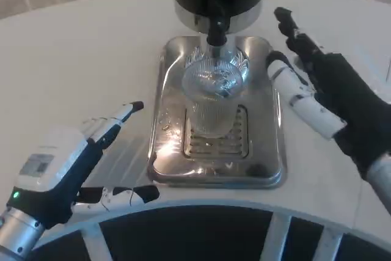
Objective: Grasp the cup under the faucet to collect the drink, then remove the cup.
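Right robot hand [324, 99] spread beside upright cup [211, 99], long axis vertical

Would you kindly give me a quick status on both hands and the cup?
Left hand open, raised beside tray. Right hand open at tray's right edge. Cup upright under faucet, untouched. Path clear.

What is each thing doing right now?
Glass cup: upright on the drip tray, under the faucet, not held.
Faucet: no stream visible.
Drip tray: flat on the table.
Left hand: open, fingers apart.
Right hand: open, beside the tray.
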